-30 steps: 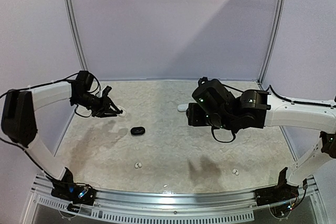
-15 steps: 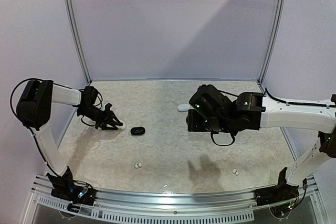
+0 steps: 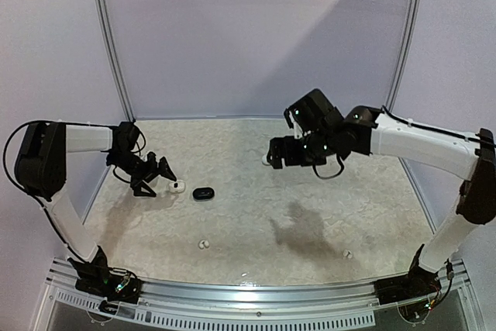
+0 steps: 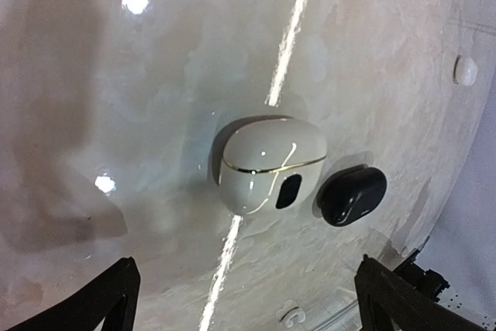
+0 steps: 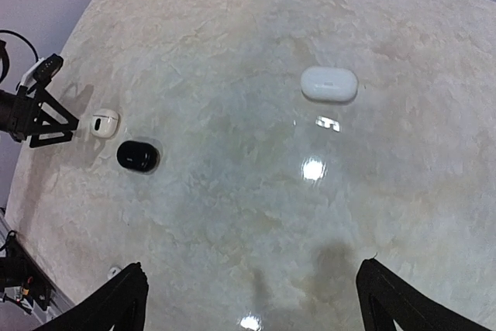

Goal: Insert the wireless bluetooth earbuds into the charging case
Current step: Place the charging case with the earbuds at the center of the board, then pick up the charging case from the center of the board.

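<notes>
A closed white charging case (image 4: 270, 163) with a thin gold seam lies on the table, and a closed black case (image 4: 353, 195) sits just right of it. My left gripper (image 4: 249, 300) hovers above them, open and empty; from above, this left gripper (image 3: 155, 177) is just left of the white case (image 3: 177, 187) and black case (image 3: 203, 193). My right gripper (image 5: 252, 300) is open, high over the table, with a second, oblong white case (image 5: 329, 84) below it. Tiny white earbuds lie loose at the near left (image 3: 204, 244) and near right (image 3: 346, 254).
The mottled beige table (image 3: 256, 215) is walled by lilac panels at the back and sides. A metal rail (image 3: 248, 288) runs along the near edge between the arm bases. The oblong white case shows by the table's edge in the left wrist view.
My left gripper came down toward the black case, opened and let go of the gold-seamed white case, which now rests on the table. My right arm sank a little and swung back, its jaws opening wider.
</notes>
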Robot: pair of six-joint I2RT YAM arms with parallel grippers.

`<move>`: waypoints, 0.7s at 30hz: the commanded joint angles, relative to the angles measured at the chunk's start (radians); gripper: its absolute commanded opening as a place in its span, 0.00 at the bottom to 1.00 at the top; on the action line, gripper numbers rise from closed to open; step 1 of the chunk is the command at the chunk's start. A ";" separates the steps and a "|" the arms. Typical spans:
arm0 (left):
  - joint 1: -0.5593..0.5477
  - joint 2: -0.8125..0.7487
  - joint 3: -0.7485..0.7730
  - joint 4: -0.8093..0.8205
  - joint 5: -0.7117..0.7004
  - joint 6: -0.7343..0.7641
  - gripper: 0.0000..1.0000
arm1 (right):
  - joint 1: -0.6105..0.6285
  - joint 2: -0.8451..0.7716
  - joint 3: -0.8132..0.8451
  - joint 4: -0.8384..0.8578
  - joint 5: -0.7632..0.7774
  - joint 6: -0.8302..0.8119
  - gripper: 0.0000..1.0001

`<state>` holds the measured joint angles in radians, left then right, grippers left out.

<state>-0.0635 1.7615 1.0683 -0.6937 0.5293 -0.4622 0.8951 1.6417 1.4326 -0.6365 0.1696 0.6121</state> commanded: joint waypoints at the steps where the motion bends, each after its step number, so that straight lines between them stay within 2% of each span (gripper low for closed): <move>1: 0.000 -0.096 0.086 -0.155 -0.081 0.083 0.99 | -0.159 0.171 0.217 -0.072 -0.275 -0.363 0.97; 2: -0.002 -0.114 0.098 -0.164 -0.079 0.103 0.99 | -0.182 0.253 0.287 -0.108 -0.287 -0.442 0.97; 5: -0.005 -0.165 0.109 -0.162 -0.083 0.162 0.99 | -0.248 0.477 0.561 -0.228 -0.295 -0.538 0.97; 7: -0.008 -0.202 0.098 -0.150 -0.098 0.192 0.99 | -0.275 0.608 0.721 -0.283 -0.292 -0.543 0.99; 11: -0.014 -0.263 0.061 -0.106 -0.104 0.231 0.99 | -0.287 0.816 0.917 -0.254 -0.201 -0.534 0.99; 13: -0.018 -0.287 0.052 -0.095 -0.104 0.248 0.99 | -0.289 0.892 0.947 -0.203 -0.175 -0.464 0.99; 17: -0.019 -0.300 0.053 -0.096 -0.109 0.273 0.99 | -0.286 0.943 0.907 -0.051 -0.152 -0.298 0.99; 21: -0.019 -0.296 0.053 -0.096 -0.084 0.271 0.99 | -0.268 0.991 0.913 -0.039 -0.058 -0.221 0.99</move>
<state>-0.0731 1.4738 1.1320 -0.7990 0.4335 -0.2176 0.6048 2.6038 2.3341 -0.7460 0.0162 0.2718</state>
